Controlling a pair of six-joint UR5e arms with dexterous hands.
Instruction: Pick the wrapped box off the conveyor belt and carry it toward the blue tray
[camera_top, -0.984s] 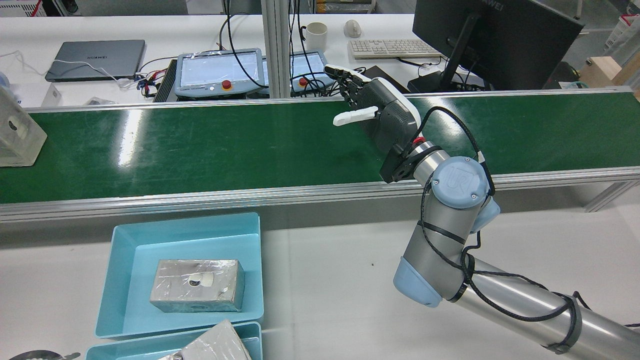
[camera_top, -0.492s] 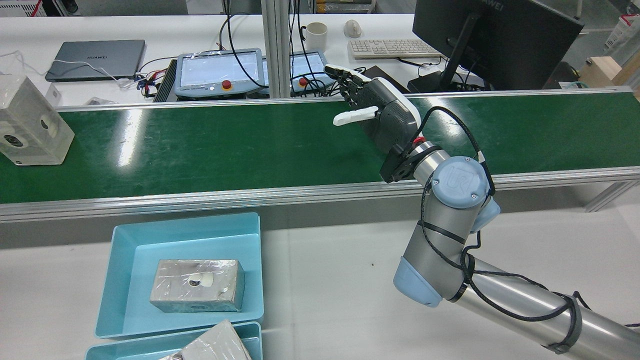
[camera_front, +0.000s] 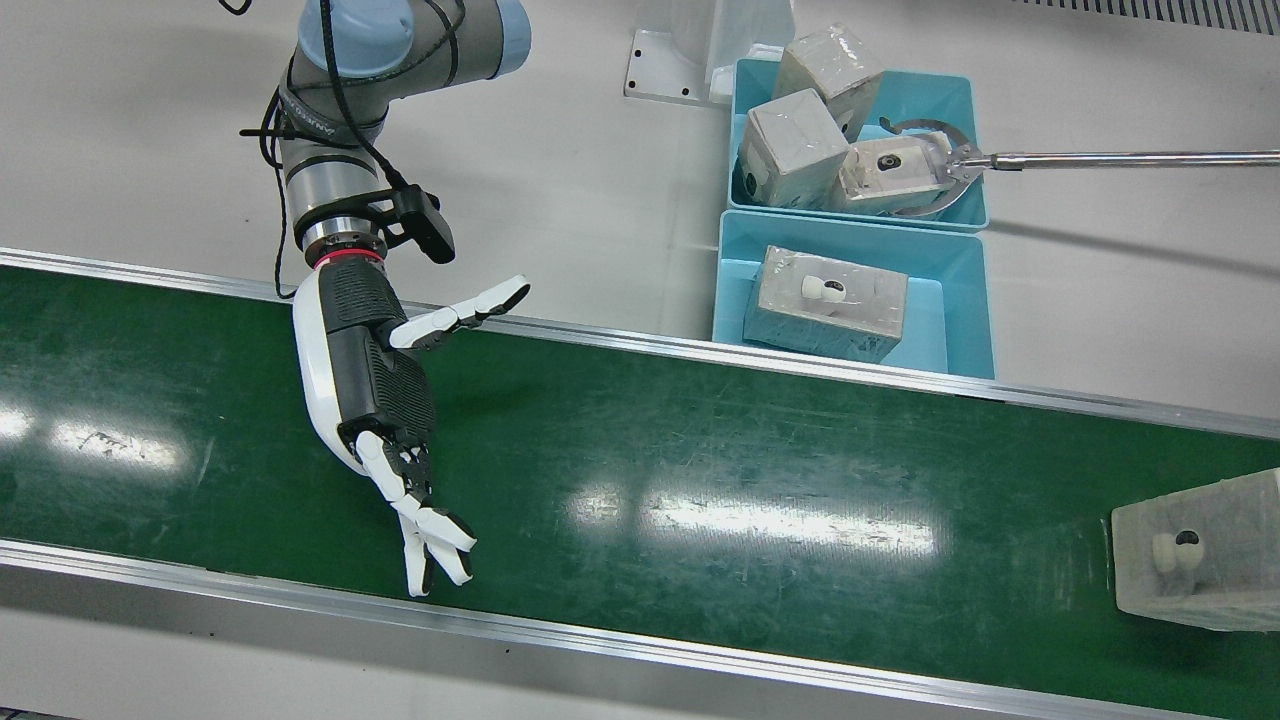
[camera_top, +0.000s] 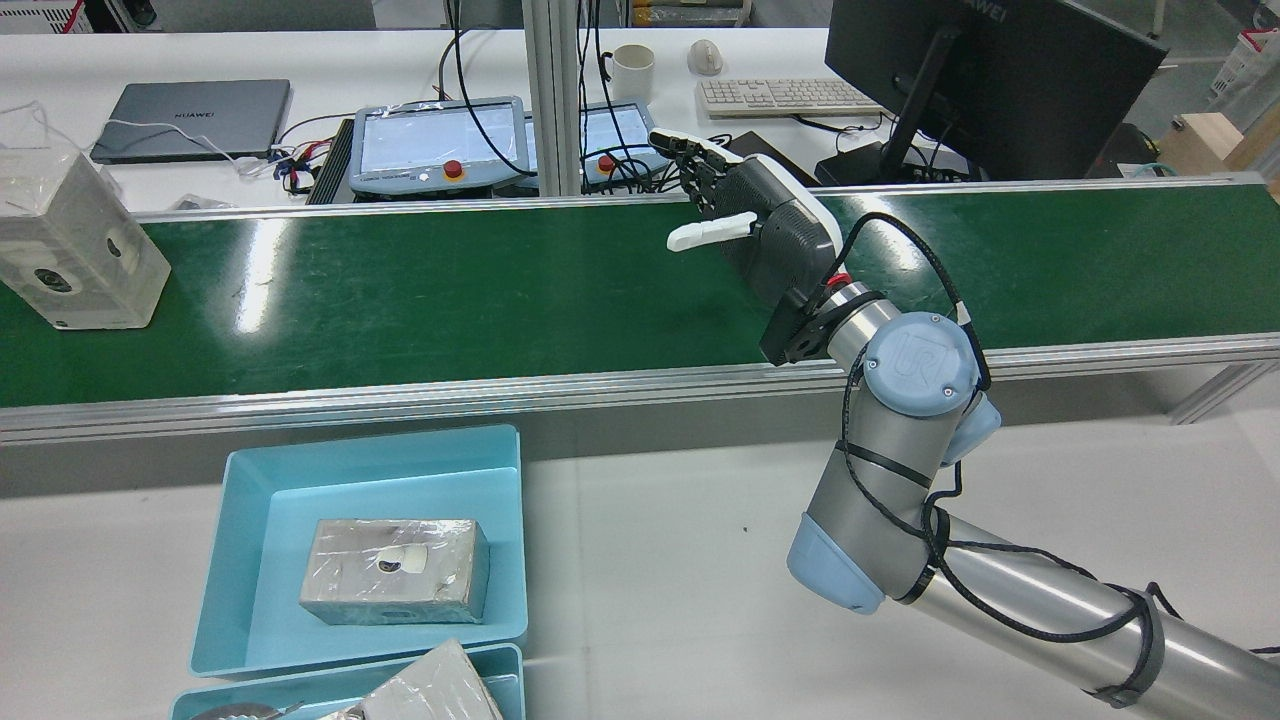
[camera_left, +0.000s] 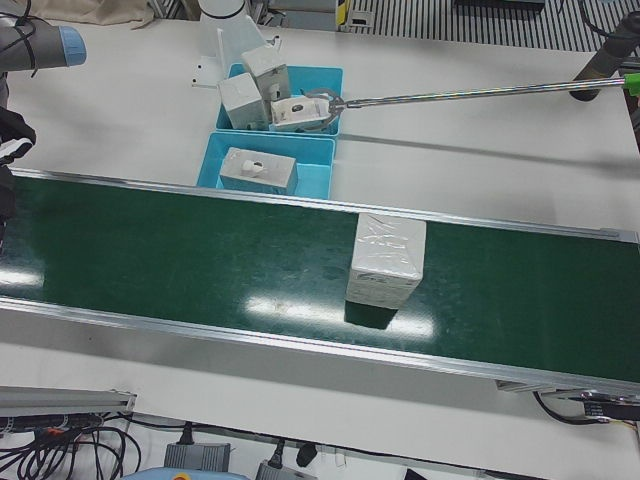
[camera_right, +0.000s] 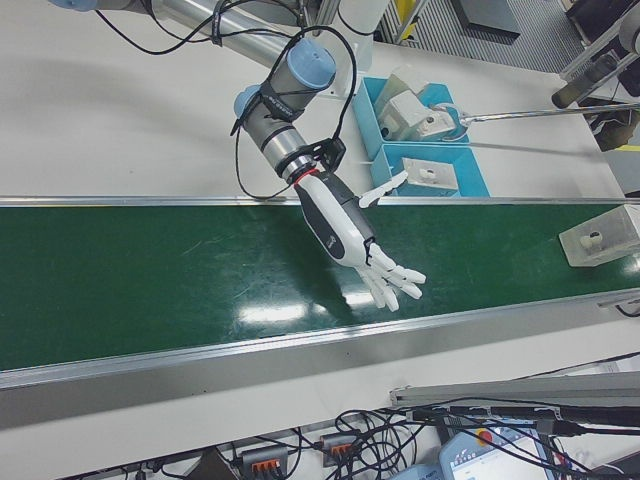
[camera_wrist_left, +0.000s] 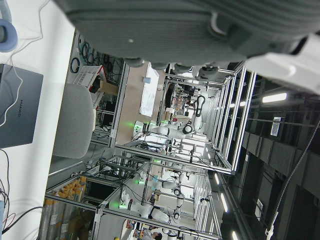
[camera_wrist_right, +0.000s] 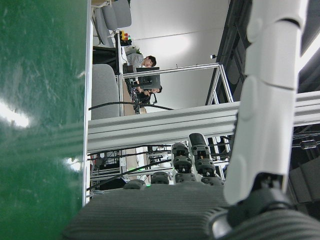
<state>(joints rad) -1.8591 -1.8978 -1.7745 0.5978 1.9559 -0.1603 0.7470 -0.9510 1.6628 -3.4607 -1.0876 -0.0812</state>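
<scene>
The wrapped box (camera_top: 75, 250) stands upright on the green conveyor belt (camera_top: 450, 290) at its far left in the rear view. It also shows in the front view (camera_front: 1200, 550), left-front view (camera_left: 387, 260) and right-front view (camera_right: 600, 237). My right hand (camera_top: 760, 225) is open and empty, held over the belt's middle with fingers spread, far from the box; the front view (camera_front: 380, 400) shows it too. The blue tray (camera_top: 250, 560) lies on the white table before the belt and holds another wrapped box (camera_top: 395, 570). My left hand (camera_wrist_left: 175, 25) shows only its palm edge, holding nothing.
A second blue tray (camera_front: 965, 100) behind the first holds several wrapped boxes. A long metal grabber tool (camera_front: 1100, 158) reaches into it from the side. Aluminium rails edge the belt. Pendants, a keyboard and a monitor (camera_top: 990, 80) stand beyond the belt.
The wrapped box has travelled along the belt from the rear view's left edge further into view. My right hand and arm have not moved.
</scene>
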